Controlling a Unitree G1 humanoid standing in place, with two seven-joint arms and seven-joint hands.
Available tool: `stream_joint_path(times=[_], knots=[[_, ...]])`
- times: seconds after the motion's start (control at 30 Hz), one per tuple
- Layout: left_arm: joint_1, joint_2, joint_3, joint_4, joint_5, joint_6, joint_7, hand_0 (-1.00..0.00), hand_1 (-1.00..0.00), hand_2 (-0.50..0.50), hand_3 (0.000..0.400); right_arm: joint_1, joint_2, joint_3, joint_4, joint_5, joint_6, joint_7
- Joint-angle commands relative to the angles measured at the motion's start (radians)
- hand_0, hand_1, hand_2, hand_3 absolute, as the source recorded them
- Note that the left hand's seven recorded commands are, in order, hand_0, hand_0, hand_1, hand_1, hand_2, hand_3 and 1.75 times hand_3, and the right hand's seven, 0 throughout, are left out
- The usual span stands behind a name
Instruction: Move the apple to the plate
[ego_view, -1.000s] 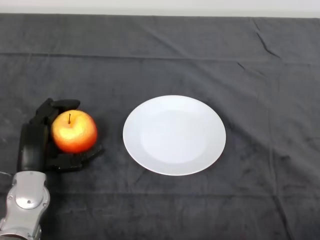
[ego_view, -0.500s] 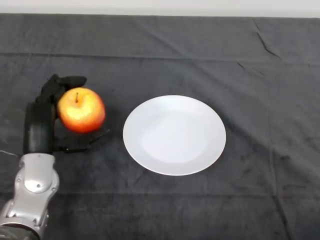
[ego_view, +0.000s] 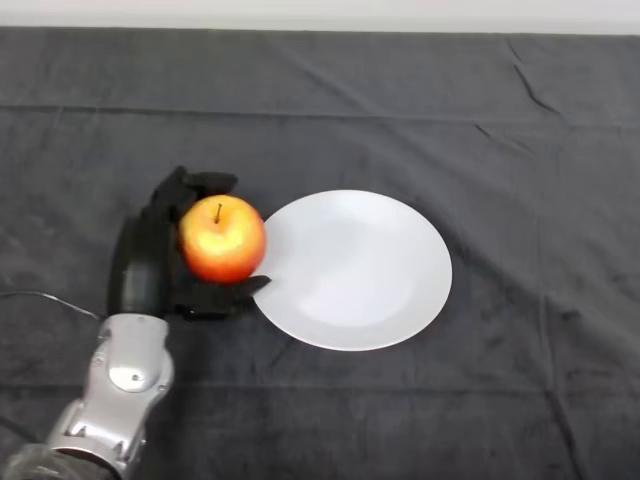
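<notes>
Moved: hand (ego_view: 145, 270) and apple (ego_view: 222, 239) now farther right, at plate (ego_view: 350, 270) left rim.
Fingers: curled round apple.
Plate centre: right of apple.

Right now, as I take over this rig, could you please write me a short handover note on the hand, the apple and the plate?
Left hand: shut on the red-and-yellow apple, fingers curled behind it and the thumb beneath.
Apple: stem up, held at the left rim of the round white plate, just overlapping that edge in the head view; not yet set down.
Plate: on the dark cloth-covered table, nothing on it.
Done: apple grasped and brought to the plate's edge.
Left: carry it over the plate's middle, lower it, open the hand and withdraw.
</notes>
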Motion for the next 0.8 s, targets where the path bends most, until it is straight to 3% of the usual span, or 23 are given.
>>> stream_joint_path(times=[0.03, 0.43, 0.8], knots=[[-0.072, -0.006, -0.027, 0.016, -0.014, -0.003, 0.014, -1.00, -1.00, 0.00, 0.400, 0.083, 0.031, 0.0265, 0.047, -0.0380, 0.028, 0.0045], [-0.118, -0.006, -0.117, 0.126, -0.039, -0.034, 0.020, -1.00, -1.00, 0.00, 0.400, 0.081, 0.031, 0.0269, 0.052, -0.0390, 0.026, 0.0041], [-0.151, -0.010, -0.176, 0.204, -0.012, -0.039, 0.060, -1.00, -1.00, 0.00, 0.400, 0.078, 0.031, 0.0277, 0.058, -0.0403, 0.023, 0.0033]])
